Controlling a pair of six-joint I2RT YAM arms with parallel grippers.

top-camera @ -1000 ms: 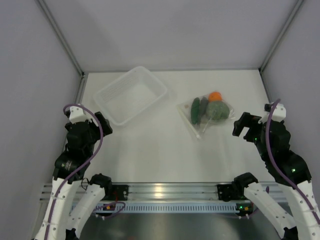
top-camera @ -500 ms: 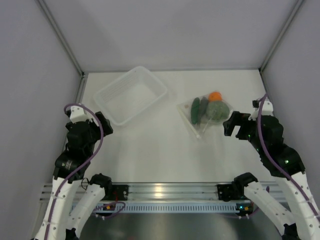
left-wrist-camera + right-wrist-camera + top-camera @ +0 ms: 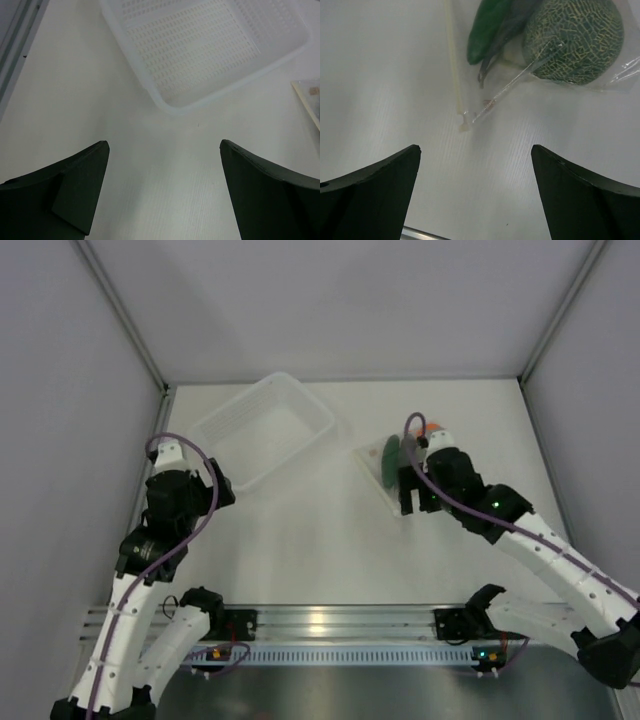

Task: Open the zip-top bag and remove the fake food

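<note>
On white table (image 3: 300,550), upper left of centre: perforated basket (image 3: 237,399). Right of centre: zip-top bag (image 3: 372,466), lying flat, fake food (image 3: 575,40) inside. Poised above its lower corner, right jaws wide, empty; left jaws wide, empty, lower left.

We see the zip-top bag (image 3: 520,75) as clear, crinkly, glossy plastic. Inside it, the fake food (image 3: 575,40) shows a rough netted ball and a smooth shiny green piece. The basket (image 3: 200,45) is translucent perforated plastic, and the worktop (image 3: 150,175) is matt white and finely grained.

basket (image 3: 262,430) left, zip-top bag (image 3: 369,463) right, fake food (image 3: 572,40) inside the bag
</note>
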